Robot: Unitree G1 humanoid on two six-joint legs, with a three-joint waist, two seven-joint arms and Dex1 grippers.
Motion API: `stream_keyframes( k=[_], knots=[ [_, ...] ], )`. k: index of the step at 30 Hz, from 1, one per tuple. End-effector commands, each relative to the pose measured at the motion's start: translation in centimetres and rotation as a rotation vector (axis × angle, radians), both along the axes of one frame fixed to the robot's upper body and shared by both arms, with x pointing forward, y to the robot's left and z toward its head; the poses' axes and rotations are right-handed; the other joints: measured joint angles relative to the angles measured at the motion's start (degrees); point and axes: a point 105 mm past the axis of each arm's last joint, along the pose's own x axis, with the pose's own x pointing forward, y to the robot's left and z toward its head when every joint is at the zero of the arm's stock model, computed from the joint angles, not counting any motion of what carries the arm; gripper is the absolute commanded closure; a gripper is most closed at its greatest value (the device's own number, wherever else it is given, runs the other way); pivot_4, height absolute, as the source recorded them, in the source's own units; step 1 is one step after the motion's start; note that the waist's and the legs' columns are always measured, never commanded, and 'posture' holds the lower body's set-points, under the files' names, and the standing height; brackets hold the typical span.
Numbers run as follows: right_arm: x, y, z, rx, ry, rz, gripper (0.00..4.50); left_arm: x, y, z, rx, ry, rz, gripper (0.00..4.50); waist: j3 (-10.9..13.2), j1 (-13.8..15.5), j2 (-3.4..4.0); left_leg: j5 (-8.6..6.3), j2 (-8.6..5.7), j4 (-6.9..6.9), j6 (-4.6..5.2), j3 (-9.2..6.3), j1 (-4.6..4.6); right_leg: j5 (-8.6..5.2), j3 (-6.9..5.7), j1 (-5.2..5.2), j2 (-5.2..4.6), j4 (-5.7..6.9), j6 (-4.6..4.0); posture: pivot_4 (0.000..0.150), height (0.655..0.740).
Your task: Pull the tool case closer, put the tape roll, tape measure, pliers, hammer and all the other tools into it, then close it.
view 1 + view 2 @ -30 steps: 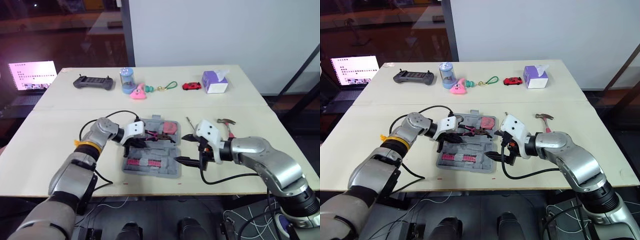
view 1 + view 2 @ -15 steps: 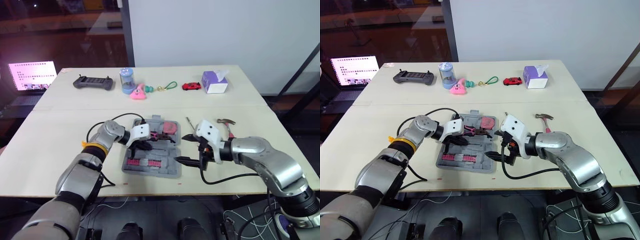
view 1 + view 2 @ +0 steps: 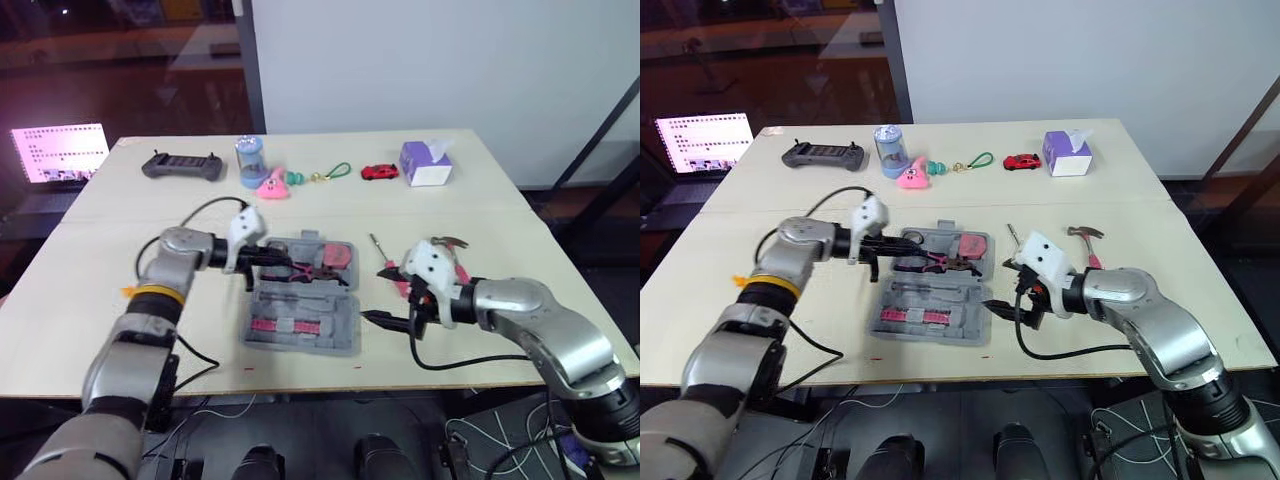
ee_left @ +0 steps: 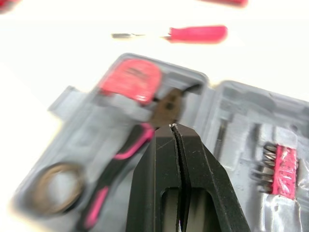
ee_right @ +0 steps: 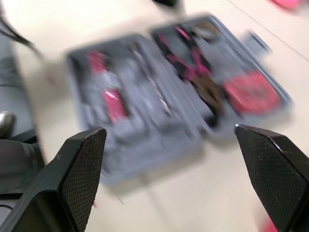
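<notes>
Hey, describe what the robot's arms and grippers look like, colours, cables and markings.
Both the left arm and right arm have rounded silver-grey shells with dark joints. A yellow-orange band rings the left one. The left gripper and right gripper each have a white housing and two black fingers, finely textured on the right. A black cable loops from each wrist.

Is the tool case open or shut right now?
Open: the tool case lies spread flat, both halves facing up, with the pliers and tape measure showing inside.
</notes>
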Motion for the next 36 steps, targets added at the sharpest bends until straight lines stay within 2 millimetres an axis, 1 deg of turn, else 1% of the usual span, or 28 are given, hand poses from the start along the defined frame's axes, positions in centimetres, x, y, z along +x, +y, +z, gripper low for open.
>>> stream_keyframes(
  k=[1, 2, 3, 4, 6, 7, 8, 10, 11, 14, 16, 17, 20, 24, 27, 31, 33, 35, 36],
  knots=[
    [1.3, -2.6, 2.6, 0.169, -0.054, -0.088, 0.00, -0.9, 3.9, 0.9, -0.142, 0.008, 0.151, 3.23, 0.00, -0.31, 0.00, 0.01, 0.01, -0.01, -0.01, 0.00, 0.02, 0.00, 0.00, 0.01, 0.00, 0.02, 0.00, 0.150, 0.7400],
    [1.2, -3.5, 2.3, 0.161, -0.058, -0.094, 0.00, -1.3, 5.6, 0.4, -0.136, 0.004, 0.204, 2.76, 0.00, -0.27, 0.00, 0.00, 0.01, -0.01, 0.00, 0.00, 0.01, 0.00, 0.00, 0.00, 0.00, 0.03, 0.00, 0.150, 0.7400],
    [1.1, -4.7, 1.9, 0.145, -0.060, -0.115, 0.00, -1.8, 7.3, 0.0, -0.138, 0.000, 0.266, 2.18, 0.00, -0.21, -0.01, -0.01, 0.01, -0.01, 0.01, -0.01, 0.00, 0.00, 0.00, -0.01, 0.00, 0.04, 0.00, 0.150, 0.7400],
    [1.0, -5.8, 1.6, 0.147, -0.065, -0.133, 0.00, -2.2, 8.7, -0.2, -0.142, -0.009, 0.317, 1.75, 0.00, -0.08, -0.01, -0.02, 0.01, -0.01, 0.04, -0.01, 0.00, 0.00, -0.01, -0.01, 0.00, 0.04, 0.00, 0.150, 0.7400],
    [0.6, -7.7, 1.5, 0.170, -0.085, -0.167, 0.00, -3.2, 10.8, -0.7, -0.140, -0.012, 0.387, 0.69, 0.01, 0.28, -0.01, -0.05, 0.01, -0.01, 0.08, 0.00, 0.00, 0.00, -0.01, 0.00, -0.01, 0.02, 0.00, 0.150, 0.7400],
    [0.2, -9.2, 1.1, 0.163, -0.094, -0.203, 0.00, -4.0, 11.9, -1.0, -0.132, -0.010, 0.417, 0.21, 0.00, 0.50, -0.01, -0.05, 0.01, -0.01, 0.08, 0.02, -0.01, 0.00, 0.00, 0.00, -0.01, -0.01, 0.00, 0.150, 0.7400],
    [-0.3, -10.6, 0.4, 0.143, -0.089, -0.234, 0.00, -4.8, 13.1, -1.5, -0.124, -0.003, 0.454, 0.10, 0.01, 0.68, 0.00, -0.05, 0.01, -0.01, 0.08, 0.03, -0.01, 0.00, -0.01, 0.02, -0.03, -0.02, 0.00, 0.150, 0.7400],
    [-1.7, -13.5, -0.7, 0.136, -0.069, -0.306, 0.00, -6.7, 15.7, -2.3, -0.097, 0.010, 0.536, 0.10, 0.00, 0.94, 0.01, -0.06, 0.00, -0.01, 0.09, 0.05, 0.00, 0.00, 0.00, 0.06, -0.05, -0.03, 0.00, 0.150, 0.7400],
    [-2.3, -14.6, -1.1, 0.140, -0.063, -0.337, 0.00, -7.5, 16.8, -2.5, -0.097, 0.012, 0.577, 0.10, 0.00, 0.91, 0.01, -0.07, 0.00, -0.01, 0.11, 0.07, 0.02, 0.00, 0.00, 0.09, -0.05, -0.05, 0.00, 0.150, 0.7400],
    [-3.6, -16.9, -2.1, 0.107, -0.069, -0.407, 0.00, -9.2, 19.4, -2.7, -0.103, 0.010, 0.676, 0.10, 0.01, 0.70, 0.01, -0.09, 0.02, -0.03, 0.15, 0.07, 0.06, 0.00, 0.01, 0.09, -0.02, -0.05, 0.00, 0.150, 0.7400],
    [-4.4, -17.7, -2.5, 0.102, -0.058, -0.429, 0.00, -10.0, 20.9, -2.5, -0.122, -0.003, 0.750, 0.10, 0.01, 0.68, 0.04, -0.09, 0.02, -0.04, 0.15, 0.07, 0.10, 0.00, 0.01, 0.12, -0.02, -0.01, -0.01, 0.150, 0.7400],
    [-4.7, -18.0, -2.6, 0.098, -0.052, -0.436, 0.00, -10.4, 21.3, -2.5, -0.136, -0.001, 0.769, 0.10, 0.00, 0.61, 0.04, -0.09, 0.02, -0.04, 0.15, 0.08, 0.16, 0.00, 0.01, 0.18, -0.02, 0.00, -0.01, 0.150, 0.7400],
    [-5.0, -18.5, -3.0, 0.094, -0.035, -0.446, 0.00, -11.1, 21.5, -2.8, -0.135, 0.020, 0.777, 0.10, 0.00, 0.54, 0.05, -0.09, 0.03, -0.04, 0.15, 0.08, 0.21, 0.00, 0.02, 0.24, -0.02, 0.01, -0.01, 0.150, 0.7400],
    [-4.9, -17.5, -2.3, 0.101, -0.029, -0.411, 0.00, -10.8, 21.1, -2.7, -0.136, 0.017, 0.762, 0.10, 0.00, 0.59, 0.05, -0.09, 0.03, -0.04, 0.15, 0.09, 0.20, 0.00, 0.02, 0.24, -0.02, 0.00, -0.01, 0.150, 0.7400],
    [-4.4, -16.4, -1.5, 0.095, -0.039, -0.378, 0.00, -10.1, 20.1, -2.4, -0.131, 0.008, 0.724, 0.10, 0.00, 0.58, 0.06, -0.09, 0.03, -0.04, 0.15, 0.09, 0.20, 0.00, 0.03, 0.24, -0.02, 0.00, -0.01, 0.150, 0.7400],
    [-3.9, -14.5, -0.7, 0.097, -0.051, -0.337, 0.00, -8.8, 17.6, -1.6, -0.103, -0.007, 0.612, 0.10, 0.00, 0.60, 0.06, -0.09, 0.03, -0.04, 0.15, 0.09, 0.19, 0.00, 0.03, 0.24, -0.02, 0.00, -0.01, 0.150, 0.7400],
    [-3.3, -13.8, -0.6, 0.092, -0.063, -0.360, 0.00, -8.4, 14.7, -0.7, -0.080, 0.011, 0.466, 0.10, 0.00, 0.67, 0.06, -0.09, 0.03, -0.03, 0.14, 0.08, 0.18, 0.00, 0.02, 0.24, -0.02, 0.00, -0.01, 0.150, 0.7400],
    [-2.4, -13.6, -0.7, 0.047, -0.100, -0.401, 0.00, -8.3, 12.5, -0.1, -0.043, 0.027, 0.348, 0.10, -0.01, 0.68, 0.06, -0.08, 0.03, -0.03, 0.13, 0.09, 0.16, 0.00, 0.02, 0.24, -0.03, -0.01, 0.00, 0.150, 0.7400],
    [-2.1, -13.5, -0.7, 0.021, -0.122, -0.417, 0.00, -8.3, 11.9, 0.0, -0.027, 0.033, 0.314, 0.10, -0.01, 0.66, 0.06, -0.08, 0.03, -0.02, 0.13, 0.09, 0.16, 0.00, 0.03, 0.24, -0.02, -0.01, 0.00, 0.150, 0.7400]
  ],
)
